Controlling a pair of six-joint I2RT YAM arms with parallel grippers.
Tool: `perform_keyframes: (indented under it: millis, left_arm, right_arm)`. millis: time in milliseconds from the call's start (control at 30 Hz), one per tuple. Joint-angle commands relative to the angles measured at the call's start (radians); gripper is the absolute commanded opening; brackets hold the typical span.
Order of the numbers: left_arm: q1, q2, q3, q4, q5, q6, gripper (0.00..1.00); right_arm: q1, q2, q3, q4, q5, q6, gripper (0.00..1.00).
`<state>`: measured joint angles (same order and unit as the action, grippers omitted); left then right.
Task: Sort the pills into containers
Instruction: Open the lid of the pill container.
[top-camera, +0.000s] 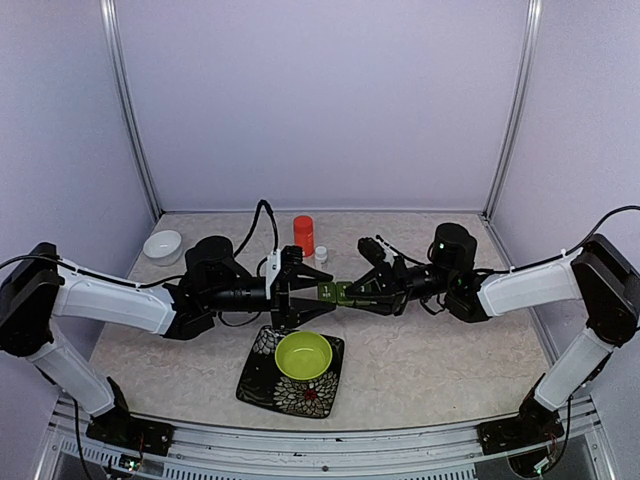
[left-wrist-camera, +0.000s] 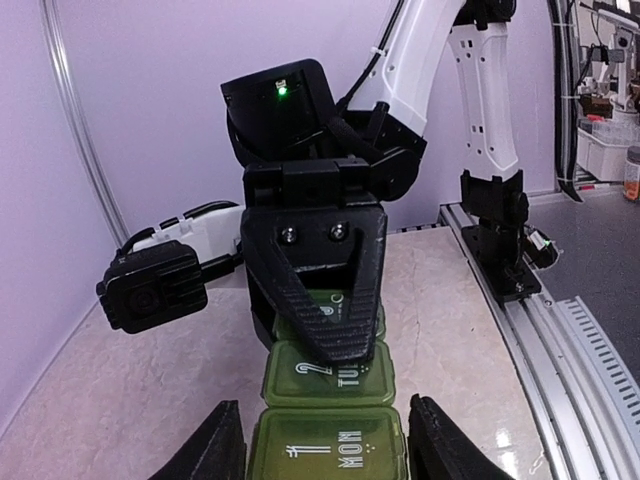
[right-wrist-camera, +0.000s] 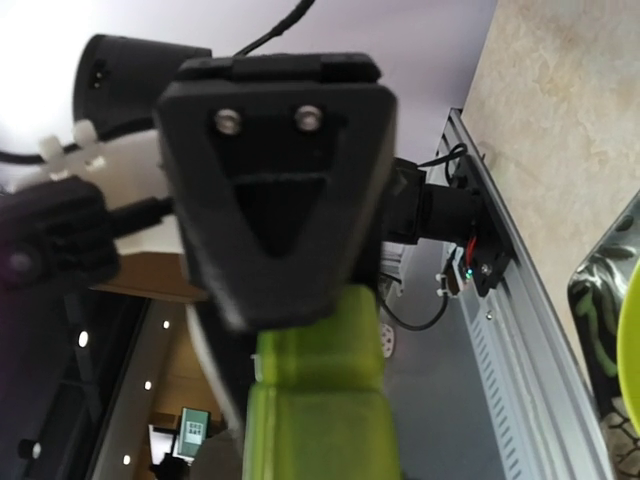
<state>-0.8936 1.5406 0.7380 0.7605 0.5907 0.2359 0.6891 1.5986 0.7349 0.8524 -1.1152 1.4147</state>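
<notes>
The dark green pillbox (top-camera: 333, 292), the containers, hangs above the table between both arms with its lids facing up. In the left wrist view its MON and TUE compartments (left-wrist-camera: 330, 380) show. My right gripper (top-camera: 350, 292) is shut on the far end, one ribbed finger (left-wrist-camera: 335, 300) lying over the top. My left gripper (left-wrist-camera: 325, 445) stands open, its fingers (left-wrist-camera: 215, 450) flanking the MON compartment with slim gaps. The right wrist view shows the pillbox (right-wrist-camera: 320, 400) running up to the left gripper's finger (right-wrist-camera: 280, 180). The pills are out of view.
An orange bottle with a red cap (top-camera: 303, 234) stands behind the grippers, a small white cap (top-camera: 321, 254) beside it. A white dish (top-camera: 162, 245) sits back left. A lime-green bowl (top-camera: 303, 355) rests on a dark patterned plate (top-camera: 262, 385) just below the grippers.
</notes>
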Motion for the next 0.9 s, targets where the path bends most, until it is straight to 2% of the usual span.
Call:
perform_keyframes:
  millis: [0, 100, 267, 400, 667, 867]
  left_arm:
    - [-0.005, -0.009, 0.017, 0.075, 0.021, -0.07, 0.56]
    - [-0.005, -0.015, 0.011, 0.054, 0.031, -0.037, 0.6]
    - [-0.008, -0.035, 0.007, -0.053, 0.033, 0.091, 0.79]
    - [-0.011, -0.048, -0.001, -0.071, -0.067, 0.114, 0.8]
    - [-0.027, -0.044, -0.02, -0.023, -0.074, 0.106, 0.61]
    - [-0.034, -0.065, -0.044, -0.014, -0.051, 0.143, 0.56]
  right_arm:
    - [-0.002, 0.0, 0.015, -0.004, -0.002, -0.049, 0.0]
    - [-0.002, -0.007, 0.015, -0.001, -0.003, -0.043, 0.0]
    - [-0.002, -0.019, 0.017, 0.027, -0.012, -0.009, 0.0]
    - [-0.002, -0.036, 0.018, 0.027, -0.002, -0.007, 0.0]
    - [-0.003, -0.031, 0.016, 0.027, 0.0, -0.002, 0.0]
    - [-0.006, -0.029, 0.006, 0.046, -0.002, 0.014, 0.0]
